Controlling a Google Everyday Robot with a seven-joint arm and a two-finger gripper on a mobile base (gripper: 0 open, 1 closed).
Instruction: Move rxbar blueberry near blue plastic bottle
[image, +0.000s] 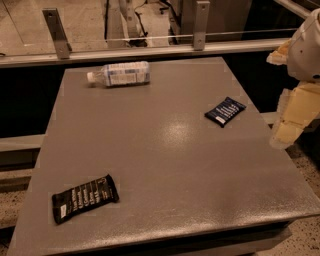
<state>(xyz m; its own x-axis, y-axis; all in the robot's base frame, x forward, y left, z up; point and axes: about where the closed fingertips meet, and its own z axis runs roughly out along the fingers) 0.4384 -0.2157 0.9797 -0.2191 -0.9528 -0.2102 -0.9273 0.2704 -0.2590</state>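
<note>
The rxbar blueberry (225, 111), a small dark navy wrapper with white text, lies flat on the grey table (165, 160) toward its right side. The blue plastic bottle (120, 73), clear with a pale label and a white cap at its left end, lies on its side at the table's far left. The two are far apart. My gripper (292, 117) hangs at the right edge of the view, off the table's right side and to the right of the rxbar, not touching anything.
A longer black wrapper bar (85, 197) with white text lies near the table's front left corner. A metal rail with glass panels (150, 47) runs along the table's far edge. The floor drops away on the right and front.
</note>
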